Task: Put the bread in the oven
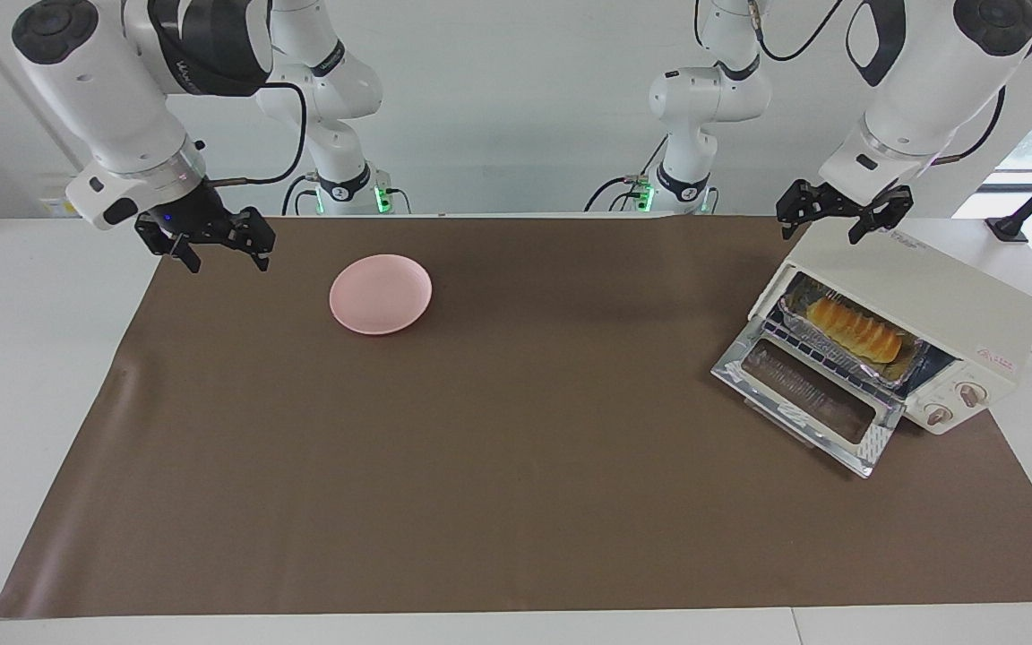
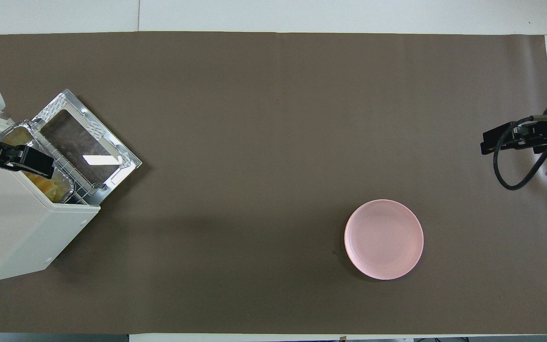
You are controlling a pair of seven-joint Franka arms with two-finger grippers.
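Note:
The golden-yellow bread [image 1: 852, 329] lies in a crinkled silver foil tray [image 1: 801, 324] on the rack inside the cream-white oven [image 1: 928, 287], at the left arm's end of the table. The oven's glass door [image 1: 807, 399] is dropped open. In the overhead view the oven [image 2: 12, 228] and its door [image 2: 83, 147] show, and only a strip of the bread [image 2: 48, 184]. My left gripper [image 1: 841, 224] hangs open and empty above the oven's top edge; it also shows in the overhead view [image 2: 36, 164]. My right gripper [image 1: 225, 260] is open and empty, raised over the right arm's end of the table.
An empty pink plate [image 1: 381, 294] sits on the brown mat [image 1: 480, 448], near the right arm's end; it also shows in the overhead view [image 2: 383, 239]. The oven's cord trails off the table's end.

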